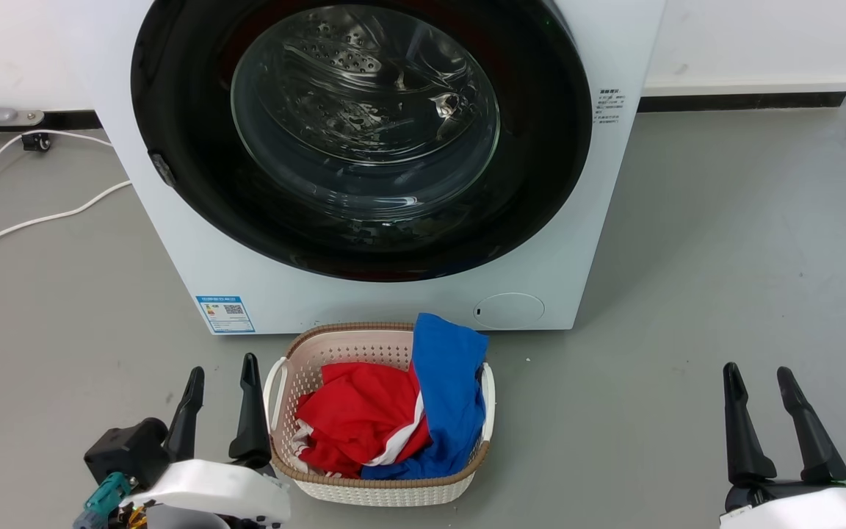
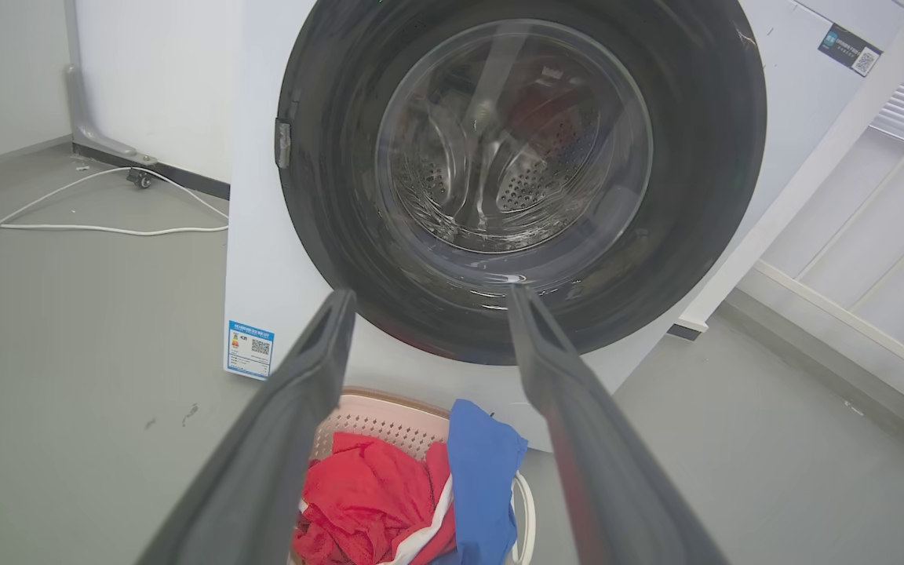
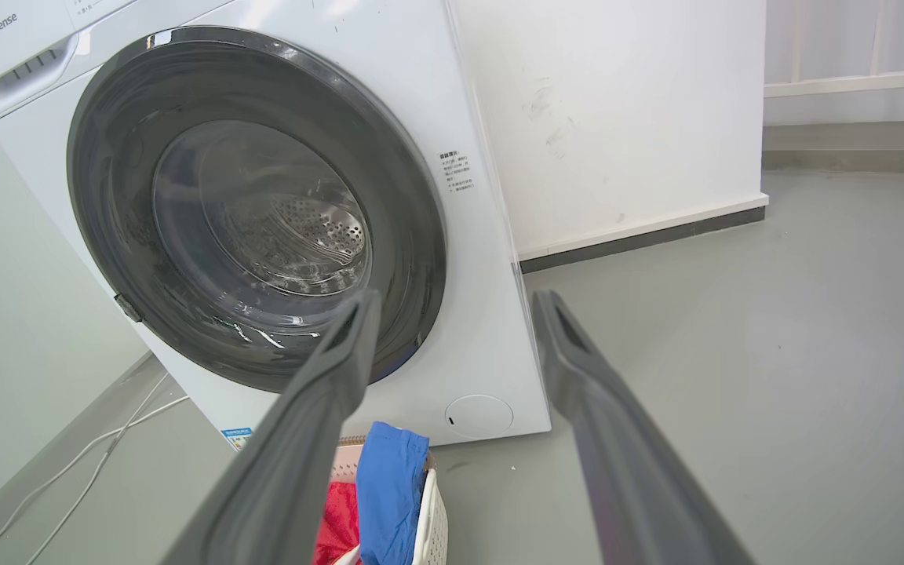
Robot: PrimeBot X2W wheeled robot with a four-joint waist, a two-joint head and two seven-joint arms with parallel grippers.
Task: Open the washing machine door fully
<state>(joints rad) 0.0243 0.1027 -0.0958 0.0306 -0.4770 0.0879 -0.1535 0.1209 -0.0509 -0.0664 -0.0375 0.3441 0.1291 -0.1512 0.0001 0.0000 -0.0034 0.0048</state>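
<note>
The washing machine door (image 1: 173,95) is a big round glossy black ring with a clear glass bowl centre, lying flat against the white machine (image 1: 614,184). It appears too in the left wrist view (image 2: 695,157) and the right wrist view (image 3: 107,180). A small latch tab (image 1: 163,168) sits on its left rim. My left gripper (image 1: 222,371) is open at the lower left, well short of the door. My right gripper (image 1: 759,373) is open at the lower right, also apart from it. Nothing is between either pair of fingers.
A woven laundry basket (image 1: 335,339) with red and blue clothes stands on the grey floor right before the machine, beside my left gripper. White cables (image 1: 41,217) trail on the floor at the left. A white wall with a dark skirting (image 1: 746,99) runs behind at the right.
</note>
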